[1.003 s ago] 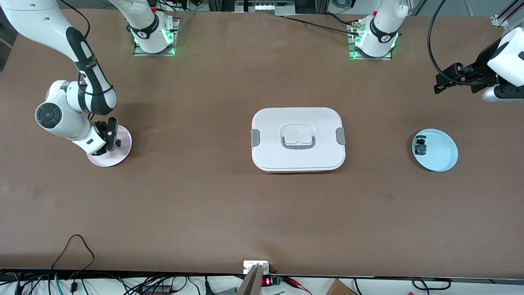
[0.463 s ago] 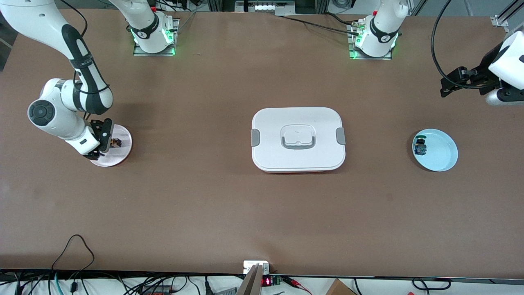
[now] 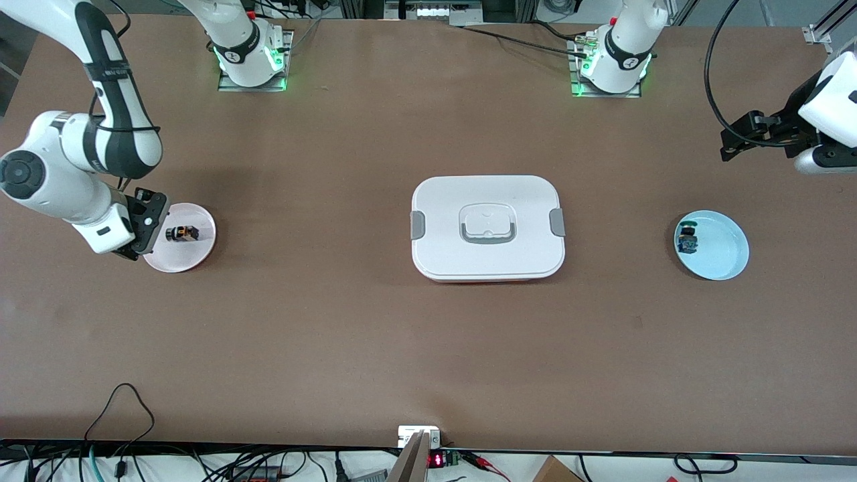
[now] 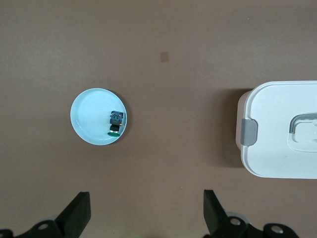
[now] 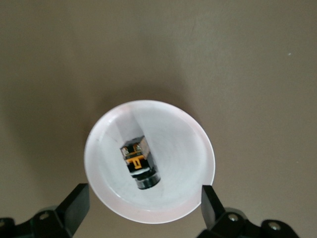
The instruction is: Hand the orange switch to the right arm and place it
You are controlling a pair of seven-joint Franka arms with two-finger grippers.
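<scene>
Lying on pink plate point(image 3: 201, 251), orange switch point(image 3: 181, 233), beside right gripper point(image 3: 137, 234)

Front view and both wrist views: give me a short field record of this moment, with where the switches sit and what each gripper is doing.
orange switch: lying on its side on the pink plate, toward the right arm's end of the table
right gripper: open, empty, over the pink plate's edge
other switch: blue and green parts, on the blue plate, toward the left arm's end
left gripper: open, empty, waiting above the table
white box: lid on, mid-table between the plates
task status: orange switch looks placed
</scene>
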